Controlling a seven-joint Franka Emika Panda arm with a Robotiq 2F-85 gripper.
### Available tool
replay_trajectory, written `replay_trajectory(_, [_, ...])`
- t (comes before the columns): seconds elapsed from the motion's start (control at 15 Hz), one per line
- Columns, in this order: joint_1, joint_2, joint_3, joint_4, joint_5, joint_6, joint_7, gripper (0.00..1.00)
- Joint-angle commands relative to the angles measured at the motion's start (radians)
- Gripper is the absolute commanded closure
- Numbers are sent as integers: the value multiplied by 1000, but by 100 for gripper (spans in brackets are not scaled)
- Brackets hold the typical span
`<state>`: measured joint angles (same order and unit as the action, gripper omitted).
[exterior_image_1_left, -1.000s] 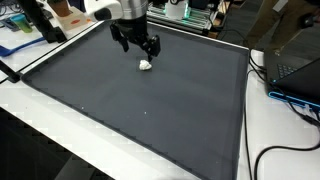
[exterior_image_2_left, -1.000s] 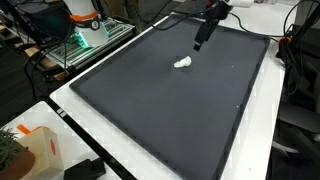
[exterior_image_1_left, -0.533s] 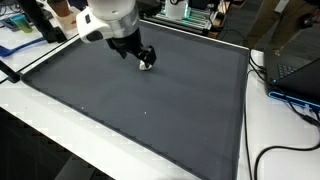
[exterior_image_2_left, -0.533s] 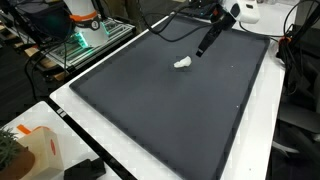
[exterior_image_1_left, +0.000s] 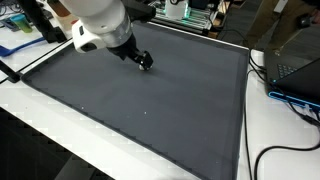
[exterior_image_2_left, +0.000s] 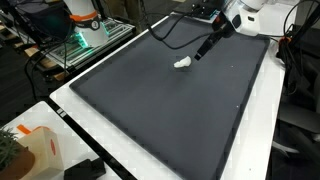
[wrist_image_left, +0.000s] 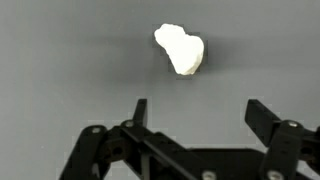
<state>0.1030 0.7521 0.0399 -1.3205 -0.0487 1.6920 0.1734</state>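
In an exterior view a wire rack (exterior_image_2_left: 85, 40) stands beyond the far left corner of the table (exterior_image_2_left: 110, 135), and a dark grey mat (exterior_image_2_left: 150, 110) covers most of the tabletop. Toward the far side of the mat lies a small white lump (exterior_image_2_left: 183, 63), alone on the fabric. Just right of it the gripper (exterior_image_2_left: 199, 54) hangs tilted over the mat. The wrist view shows its fingers (wrist_image_left: 262, 118) spread wide with nothing between them, the lump lying beyond their tips and untouched. Off the mat's right edge sits a laptop (exterior_image_1_left: 295, 65).
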Motion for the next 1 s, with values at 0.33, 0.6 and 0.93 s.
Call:
replay_trajectory(0.33, [1, 70, -34, 68, 17, -82, 40, 0])
replay_trajectory(0.6, [3, -64, -30, -109, 8, 22, 25, 0])
replay_trajectory(0.93, [-13, -248, -2, -344, 47, 212, -5, 0])
